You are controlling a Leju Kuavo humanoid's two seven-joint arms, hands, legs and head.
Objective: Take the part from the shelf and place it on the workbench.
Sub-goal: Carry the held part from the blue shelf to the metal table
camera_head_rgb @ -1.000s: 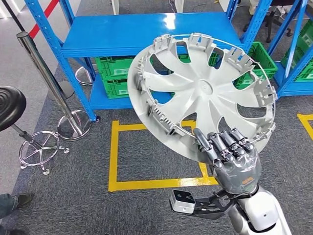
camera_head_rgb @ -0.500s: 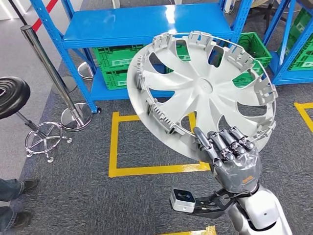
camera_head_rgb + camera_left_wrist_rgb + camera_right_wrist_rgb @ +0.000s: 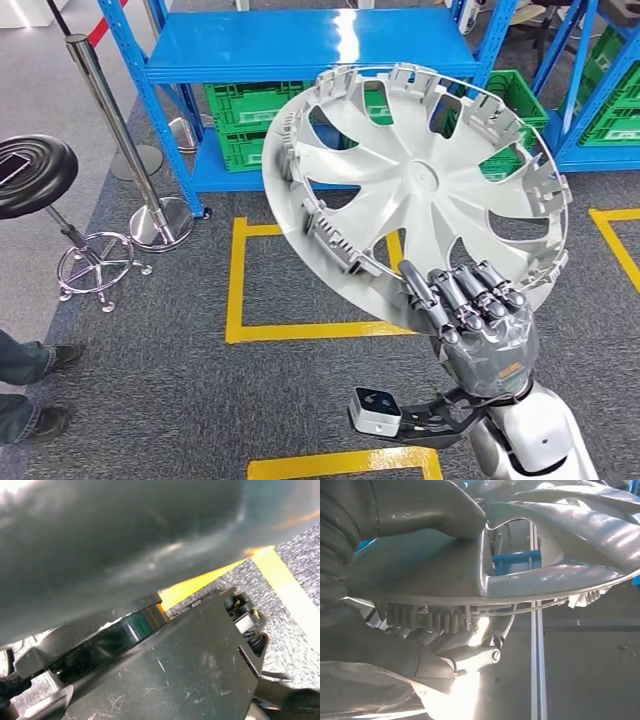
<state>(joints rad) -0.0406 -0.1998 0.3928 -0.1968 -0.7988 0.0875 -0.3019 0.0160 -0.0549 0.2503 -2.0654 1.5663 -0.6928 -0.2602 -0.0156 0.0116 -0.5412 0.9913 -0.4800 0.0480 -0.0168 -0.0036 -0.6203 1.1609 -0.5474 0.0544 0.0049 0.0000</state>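
Part: a silver-grey wheel cover (image 3: 423,185), spoked, with clips and a wire ring round its rim; its back faces the head camera. It is tilted, the near edge low, the far edge high, held in the air above the carpet.
Right hand (image 3: 483,325): grips the cover at its near right edge, dark fingers (image 3: 460,295) laid over the rim on the inner face. In the right wrist view the thumb (image 3: 429,502) presses on one face of the cover (image 3: 561,540) and the rim clips sit just beside the palm.
Left hand: cannot tell its state; the left wrist view is blurred and shows dark robot parts over grey carpet with a yellow stripe (image 3: 286,580).
Shelf (image 3: 309,55): blue, far side of the scene, its top board bare and glossy; green crates (image 3: 249,125) on the low board, partly behind the cover.
Floor: grey carpet with a yellow taped square (image 3: 245,300) near the shelf, another yellow line (image 3: 347,465) at the near edge.
Left side: a chrome post (image 3: 124,140) on a round base, a black stool (image 3: 34,175) with a chrome foot ring.
Person: shoes and trouser legs (image 3: 26,385) at the near left edge.
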